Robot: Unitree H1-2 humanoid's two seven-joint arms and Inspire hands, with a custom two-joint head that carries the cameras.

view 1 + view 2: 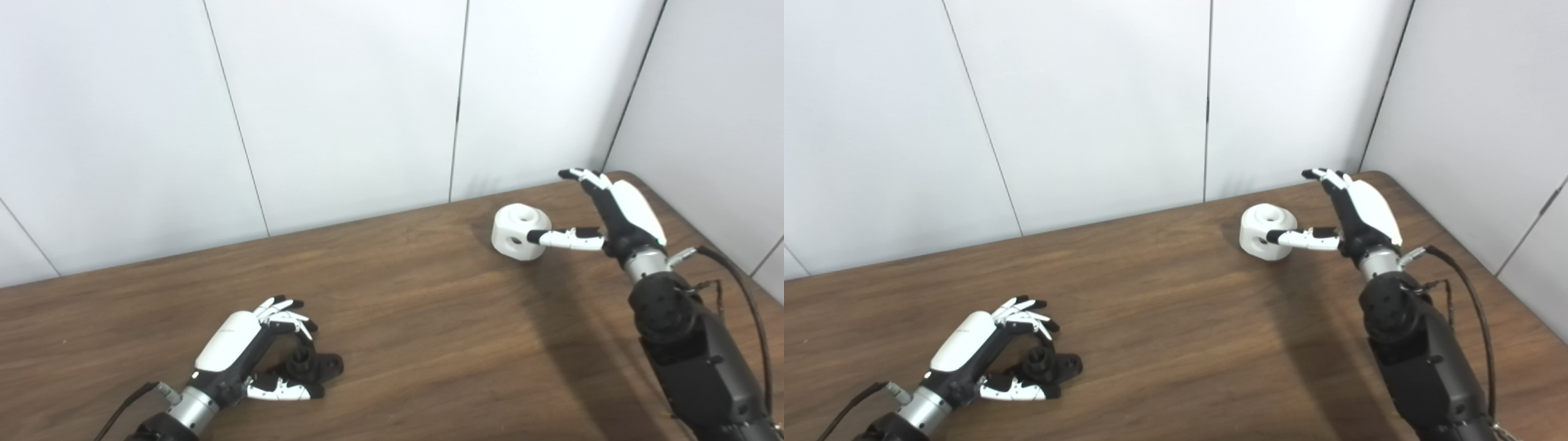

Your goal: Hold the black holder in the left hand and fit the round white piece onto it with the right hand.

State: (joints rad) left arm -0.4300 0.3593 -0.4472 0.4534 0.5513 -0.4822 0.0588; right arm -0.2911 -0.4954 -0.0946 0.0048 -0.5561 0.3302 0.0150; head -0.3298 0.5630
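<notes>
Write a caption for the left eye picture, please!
Left hand cups the black holder; open right hand reaches the round white piece.

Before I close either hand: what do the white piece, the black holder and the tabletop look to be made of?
Round white piece: likely plastic, perhaps printed; matte, uniform white, clean round holes on top and side.
Black holder: probably plastic too; dull black without glint, detail hard to read.
Table: wood or wood-look laminate; brown grain streaks, soft sheen. The pictures cannot settle which.

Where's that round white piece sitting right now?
The round white piece sits on the wooden table at the far right, near the back wall. The right hand is open beside it, thumb at its side.
</notes>
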